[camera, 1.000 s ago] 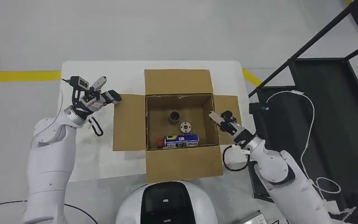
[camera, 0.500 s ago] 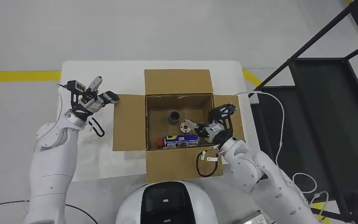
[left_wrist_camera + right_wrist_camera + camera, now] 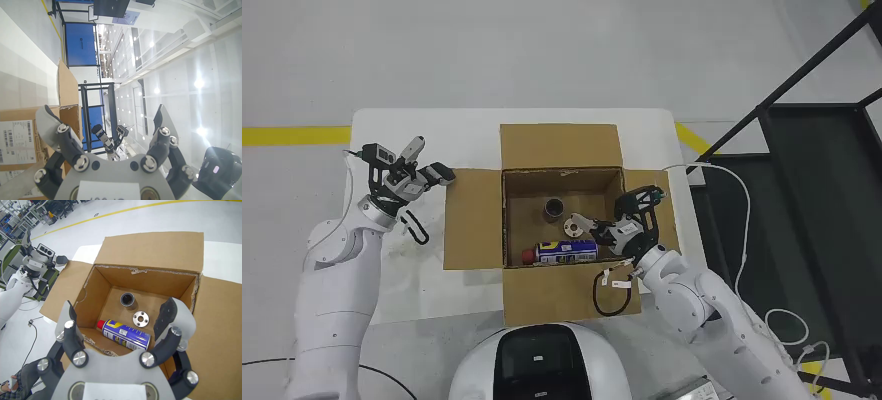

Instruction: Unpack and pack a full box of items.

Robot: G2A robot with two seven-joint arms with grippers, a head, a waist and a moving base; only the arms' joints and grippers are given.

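Right pincer (image 3: pixel 119 305), jaws spread and empty, hangs over the right rim of the box (image 3: pixel 151 249) holding a can (image 3: pixel 125 334), sleeve (image 3: pixel 127 300) and flange (image 3: pixel 140 319). The left pincer (image 3: pixel 430 160), likewise spread, hovers beside the left flap above the worktop (image 3: pixel 402 130).

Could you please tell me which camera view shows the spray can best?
The right wrist view: the spray can lies on its side close by, red cap and label clear. The top view shows it from farther off, inside the box. The left wrist view sees the box from outside.
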